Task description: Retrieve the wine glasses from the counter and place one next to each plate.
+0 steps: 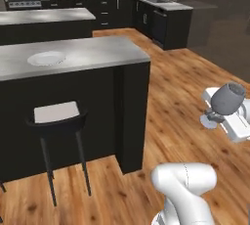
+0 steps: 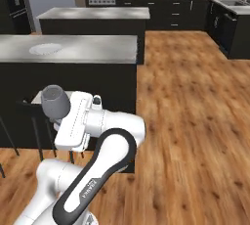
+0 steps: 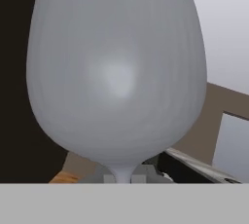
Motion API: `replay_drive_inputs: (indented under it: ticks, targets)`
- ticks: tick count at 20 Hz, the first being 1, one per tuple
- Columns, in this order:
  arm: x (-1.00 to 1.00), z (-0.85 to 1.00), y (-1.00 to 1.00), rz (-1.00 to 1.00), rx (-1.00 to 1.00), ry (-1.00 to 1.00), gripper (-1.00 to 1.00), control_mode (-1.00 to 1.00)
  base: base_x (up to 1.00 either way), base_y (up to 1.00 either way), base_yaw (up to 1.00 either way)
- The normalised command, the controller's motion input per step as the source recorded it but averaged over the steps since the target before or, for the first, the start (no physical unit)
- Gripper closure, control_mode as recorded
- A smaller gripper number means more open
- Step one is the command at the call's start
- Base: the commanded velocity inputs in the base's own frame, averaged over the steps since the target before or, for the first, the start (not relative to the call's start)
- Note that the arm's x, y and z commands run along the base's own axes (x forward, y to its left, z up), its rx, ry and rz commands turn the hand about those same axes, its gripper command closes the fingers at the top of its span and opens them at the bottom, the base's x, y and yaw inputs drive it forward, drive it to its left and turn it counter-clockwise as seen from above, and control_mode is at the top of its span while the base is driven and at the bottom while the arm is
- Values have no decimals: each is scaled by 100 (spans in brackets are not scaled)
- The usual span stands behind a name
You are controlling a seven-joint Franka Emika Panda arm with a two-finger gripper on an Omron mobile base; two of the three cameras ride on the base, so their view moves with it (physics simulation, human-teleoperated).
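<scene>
Grey wine glass (image 3: pixel 116 72), its stem clamped between the fingers (image 3: pixel 121 177), hangs over wood floor (image 1: pixel 195 77).

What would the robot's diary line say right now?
gripper: shut on wine glass | glass: carried, off the counter | white plate: on grey bar top | placing: not yet

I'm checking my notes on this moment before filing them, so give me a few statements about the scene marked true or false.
1. The claw holds a wine glass by its stem. True.
2. The white plate lies on the wooden floor. False: it lies on the grey bar top.
3. A stool stands at the bar. True.
4. The held glass hangs above the plate. False: it hangs over the floor, apart from the bar.
</scene>
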Motion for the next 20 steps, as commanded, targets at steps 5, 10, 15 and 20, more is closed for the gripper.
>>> replay_drive_inputs:
  ticks: [5,10,15,20]
  targets:
    - [0,0,0,0,0,0,100,100,32,100,-20]
    - [0,0,0,0,0,0,100,100,61,93,-10]
    - [0,0,0,0,0,0,100,100,55,24,21]
    - [0,0,0,0,0,0,100,100,21,2,45]
